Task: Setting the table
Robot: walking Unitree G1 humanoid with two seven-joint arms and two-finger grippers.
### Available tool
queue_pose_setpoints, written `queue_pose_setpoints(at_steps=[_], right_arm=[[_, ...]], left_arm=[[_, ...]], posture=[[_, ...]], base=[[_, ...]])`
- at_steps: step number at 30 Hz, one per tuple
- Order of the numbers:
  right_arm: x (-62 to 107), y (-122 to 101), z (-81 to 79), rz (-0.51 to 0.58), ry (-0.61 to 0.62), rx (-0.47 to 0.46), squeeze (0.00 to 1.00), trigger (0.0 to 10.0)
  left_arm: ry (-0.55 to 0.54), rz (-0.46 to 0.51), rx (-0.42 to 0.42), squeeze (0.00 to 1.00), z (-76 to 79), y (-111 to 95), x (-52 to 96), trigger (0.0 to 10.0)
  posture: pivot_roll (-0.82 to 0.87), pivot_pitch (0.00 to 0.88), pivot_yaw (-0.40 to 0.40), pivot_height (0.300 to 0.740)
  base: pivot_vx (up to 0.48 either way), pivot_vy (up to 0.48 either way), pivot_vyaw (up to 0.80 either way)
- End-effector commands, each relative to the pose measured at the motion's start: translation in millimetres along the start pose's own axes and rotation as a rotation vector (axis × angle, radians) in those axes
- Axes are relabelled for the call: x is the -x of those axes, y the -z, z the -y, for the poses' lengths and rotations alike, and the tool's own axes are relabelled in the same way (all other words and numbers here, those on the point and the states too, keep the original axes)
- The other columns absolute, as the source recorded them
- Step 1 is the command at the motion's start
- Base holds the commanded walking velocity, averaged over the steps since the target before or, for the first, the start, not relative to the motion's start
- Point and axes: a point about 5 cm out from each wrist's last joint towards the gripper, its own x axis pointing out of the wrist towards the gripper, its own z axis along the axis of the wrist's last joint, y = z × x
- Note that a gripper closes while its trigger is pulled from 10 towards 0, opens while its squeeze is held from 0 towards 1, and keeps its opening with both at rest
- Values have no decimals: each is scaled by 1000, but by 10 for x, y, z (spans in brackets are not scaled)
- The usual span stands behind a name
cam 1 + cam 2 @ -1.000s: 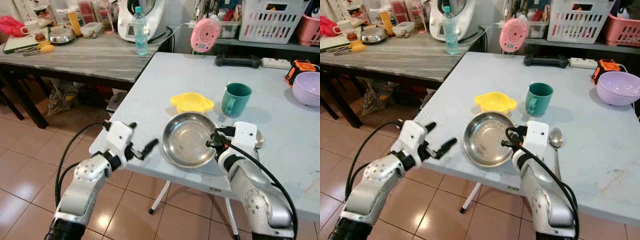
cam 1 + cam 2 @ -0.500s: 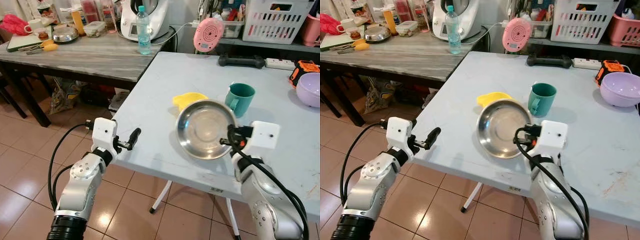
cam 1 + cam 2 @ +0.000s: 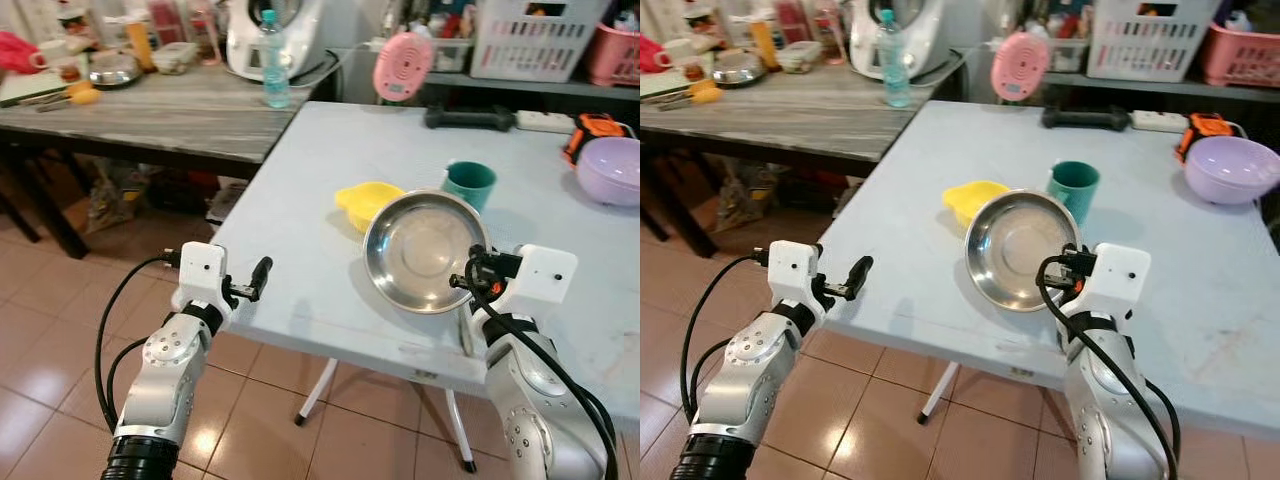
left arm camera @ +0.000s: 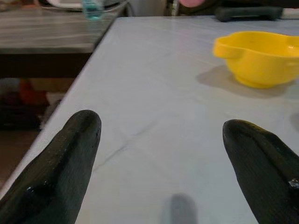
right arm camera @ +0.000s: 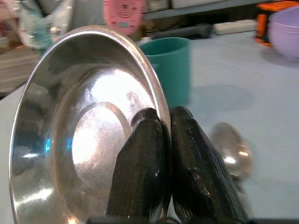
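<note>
A steel plate is held up off the grey table, tilted toward me. My right gripper is shut on its right rim, the black fingers pinching the edge. Behind the plate stand a yellow bowl and a green mug. A metal spoon lies on the table by the mug. My left gripper hovers at the table's near-left edge, open and holding nothing; its fingers point across the bare top toward the yellow bowl.
A lilac bowl, an orange tool, a black handle and a pink round device stand at the table's back. A wooden table with a bottle and kitchenware is at left. Tiled floor lies below.
My right gripper has lifted the plate off the table and tipped it up. The left gripper drew back from beside the plate to the table's near-left edge.
</note>
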Motion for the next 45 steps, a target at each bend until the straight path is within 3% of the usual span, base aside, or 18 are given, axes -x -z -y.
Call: queue_pose_setpoints(at_steps=[1, 33, 45], right_arm=[[-4, -29, 3, 19, -1, 0, 0, 10000], [-12, -53, -4, 53, 3, -6, 0, 10000], [1, -25, -12, 44, 6, -5, 0, 10000]], left_arm=[[-13, 10, -9, 0, -24, -36, -25, 10000], [-9, 6, -16, 0, -24, -5, -42, 10000], [-2, 0, -22, 0, -18, 11, -38, 10000]], posture=[[-104, 13, 57, 740], [-107, 14, 53, 740], [-109, 17, 58, 740]], base=[[0, 0, -763], [0, 0, -60], [0, 335, -405]])
